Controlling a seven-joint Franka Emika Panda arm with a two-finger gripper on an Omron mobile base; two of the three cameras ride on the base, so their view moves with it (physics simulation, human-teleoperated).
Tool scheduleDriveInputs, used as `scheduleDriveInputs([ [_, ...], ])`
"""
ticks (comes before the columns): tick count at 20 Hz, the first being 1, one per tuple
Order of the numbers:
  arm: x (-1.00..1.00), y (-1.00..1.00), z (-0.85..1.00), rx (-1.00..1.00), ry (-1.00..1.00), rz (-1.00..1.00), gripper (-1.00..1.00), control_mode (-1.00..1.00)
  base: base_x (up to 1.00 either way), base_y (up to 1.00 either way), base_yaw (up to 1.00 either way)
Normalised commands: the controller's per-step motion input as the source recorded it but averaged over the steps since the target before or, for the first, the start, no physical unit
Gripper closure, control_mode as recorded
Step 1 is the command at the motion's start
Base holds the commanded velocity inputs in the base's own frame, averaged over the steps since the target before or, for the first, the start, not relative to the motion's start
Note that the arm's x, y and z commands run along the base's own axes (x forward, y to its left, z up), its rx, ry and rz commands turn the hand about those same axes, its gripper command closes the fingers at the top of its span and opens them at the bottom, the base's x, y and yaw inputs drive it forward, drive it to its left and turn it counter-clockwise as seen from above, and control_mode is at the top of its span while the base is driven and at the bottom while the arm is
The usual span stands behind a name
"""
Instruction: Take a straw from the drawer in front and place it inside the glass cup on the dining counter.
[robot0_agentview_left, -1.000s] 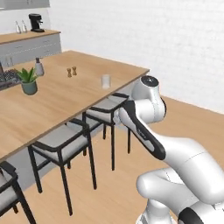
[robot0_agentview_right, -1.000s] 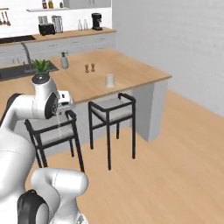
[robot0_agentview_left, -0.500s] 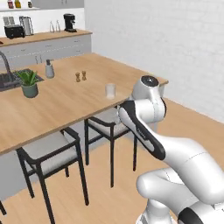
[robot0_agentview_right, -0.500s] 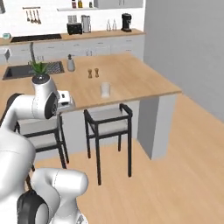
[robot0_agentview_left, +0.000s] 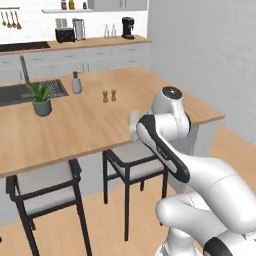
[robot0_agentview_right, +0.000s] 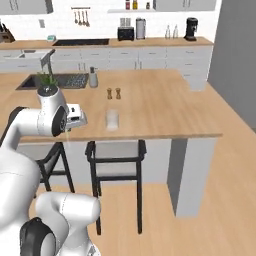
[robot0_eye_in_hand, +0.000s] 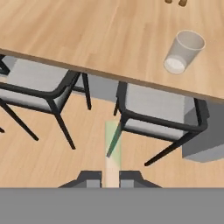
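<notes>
You're looking at a kitchen with a light wood floor (robot0_agentview_right: 220, 200) and grey wall (robot0_agentview_left: 210, 55) at right. Back wall, top of the frame: grey cabinets (robot0_agentview_right: 140, 57), coffee machine (robot0_agentview_right: 190, 28), toaster (robot0_agentview_right: 125, 33), hanging utensils (robot0_agentview_right: 81, 17). Two black-framed chairs (robot0_agentview_right: 116, 165) sit lower centre, a potted plant (robot0_agentview_left: 41, 98) at left.

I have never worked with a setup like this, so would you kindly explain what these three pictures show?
A white robot arm stands on a driving base in a rendered kitchen. Two pictures look over it from behind, left and right. The third looks along its gripper. Its jaws are shut on a thin pale straw, which sticks out above the floor beside two chairs. On the dining counter stand the glass cup, two brown shakers, a grey pump bottle and a plant.
</notes>
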Motion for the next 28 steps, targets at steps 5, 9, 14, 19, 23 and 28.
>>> scheduleDriveInputs([
  [5,0.0,0.0,0.0,0.0,0.0,0.0,1.0,1.0,0.82,-0.39,0.4],
  [9,0.0,0.0,0.0,0.0,0.0,0.0,1.0,1.0,0.82,-0.42,0.39],
  [14,0.0,0.0,0.0,0.0,0.0,0.0,1.0,1.0,0.99,-0.49,0.27],
  [19,0.41,-0.23,0.22,0.14,0.0,0.08,1.0,-1.0,0.4,-0.16,0.07],
  [23,0.04,-0.5,0.54,0.27,-0.14,0.13,1.0,-1.0,0.0,0.0,0.0],
  [28,0.0,-0.53,0.16,0.25,-0.24,0.25,1.0,-1.0,0.0,0.0,0.0],
])
